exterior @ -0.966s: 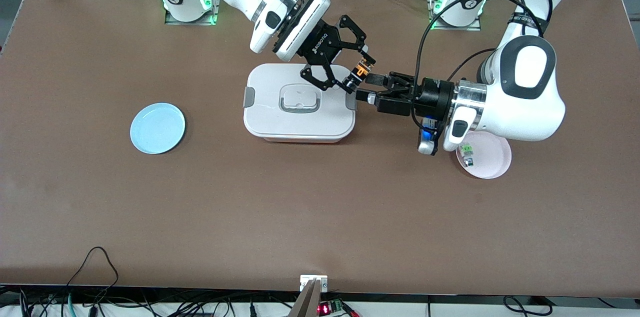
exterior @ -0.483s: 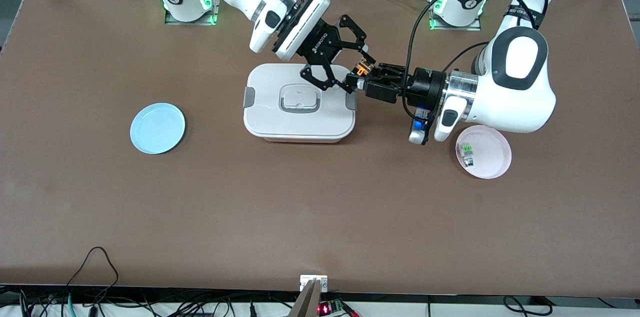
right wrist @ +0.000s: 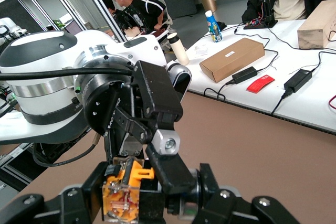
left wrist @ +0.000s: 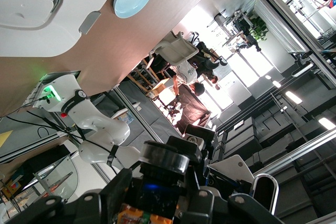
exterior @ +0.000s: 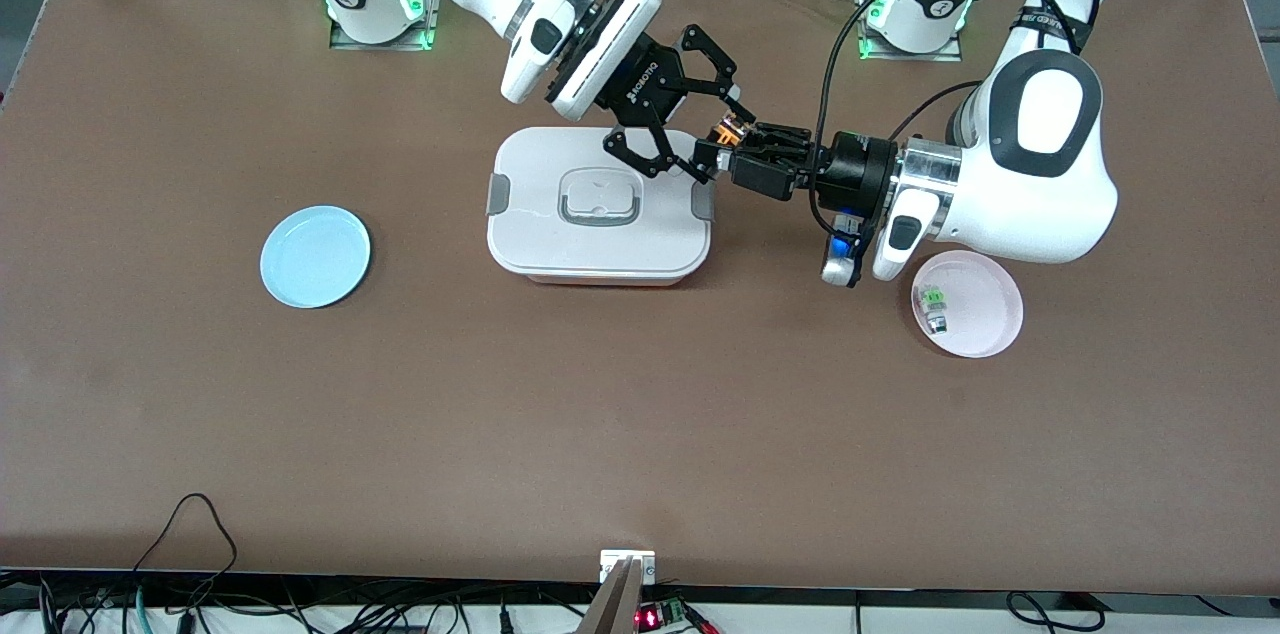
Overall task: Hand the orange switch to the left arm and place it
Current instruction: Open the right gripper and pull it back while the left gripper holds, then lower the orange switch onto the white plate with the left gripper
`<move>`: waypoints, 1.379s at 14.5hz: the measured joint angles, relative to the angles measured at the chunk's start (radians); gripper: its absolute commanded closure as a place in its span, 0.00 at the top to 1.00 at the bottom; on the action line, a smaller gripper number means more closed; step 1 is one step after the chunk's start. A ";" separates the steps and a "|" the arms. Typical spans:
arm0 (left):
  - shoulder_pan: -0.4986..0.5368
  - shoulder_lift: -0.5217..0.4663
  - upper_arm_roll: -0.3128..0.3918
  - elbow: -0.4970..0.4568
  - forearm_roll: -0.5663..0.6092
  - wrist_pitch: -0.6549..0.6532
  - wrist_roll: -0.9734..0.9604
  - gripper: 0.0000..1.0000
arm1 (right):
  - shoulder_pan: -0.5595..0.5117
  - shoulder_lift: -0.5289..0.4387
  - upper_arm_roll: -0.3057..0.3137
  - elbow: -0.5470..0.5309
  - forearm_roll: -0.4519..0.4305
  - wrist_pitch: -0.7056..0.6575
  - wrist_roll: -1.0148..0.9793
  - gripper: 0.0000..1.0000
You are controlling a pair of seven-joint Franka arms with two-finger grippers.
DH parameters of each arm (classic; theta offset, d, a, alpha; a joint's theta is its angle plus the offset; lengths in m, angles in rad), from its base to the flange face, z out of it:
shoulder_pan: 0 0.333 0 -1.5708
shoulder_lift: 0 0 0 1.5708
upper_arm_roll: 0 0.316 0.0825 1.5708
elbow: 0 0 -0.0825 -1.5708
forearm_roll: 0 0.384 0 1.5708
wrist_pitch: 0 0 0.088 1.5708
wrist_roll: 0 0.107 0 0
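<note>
Switch: orange switch (exterior: pixel 729 130) is up in the air, over the box edge at the left-arm end, pinched between both end effectors; orange cap shows up close in right wrist view (right wrist: pixel 127 190).
Right end effector: right end effector (exterior: pixel 712 144) comes from the base at the right-arm end, angled down, clenched on the switch, over the box corner.
Left end effector: left end effector (exterior: pixel 722 157) reaches in level from the left arm's end of the counter, fingers clamped onto the same switch, tip to tip w/ the other one; seen head-on in right wrist view (right wrist: pixel 157 145).
Box: white box (exterior: pixel 598 206) sits mid-counter, lid on, grey clasps at both ends, recessed handle on top; part of it in left wrist view (left wrist: pixel 47 14).
Blue plate: blue plate (exterior: pixel 315 256) toward right arm's end, well apart from box.
Pink plate: pink plate (exterior: pixel 985 314) toward left arm's end, under the left arm's wrist; holds a green-and-clear component (exterior: pixel 933 304).
Counter: brown counter (exterior: pixel 640 434).
</note>
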 measured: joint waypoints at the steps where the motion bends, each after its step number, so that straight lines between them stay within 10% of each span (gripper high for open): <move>1: 0.001 0.000 0.000 0.000 0.000 -0.001 0.000 0.00 | 0.000 0.000 0.000 0.001 0.000 0.000 0.000 0.92; 10: 0.094 -0.001 0.010 0.001 0.020 -0.023 -0.004 0.00 | 0.000 0.000 -0.002 0.038 0.000 -0.012 0.062 1.00; 15: 0.186 0.004 0.017 0.003 0.350 -0.073 -0.001 0.00 | -0.019 -0.006 -0.055 0.097 0.000 -0.286 0.173 1.00; 20: 0.223 -0.026 0.015 0.022 0.819 -0.156 0.067 0.00 | -0.058 -0.017 -0.291 0.126 -0.001 -0.751 0.173 1.00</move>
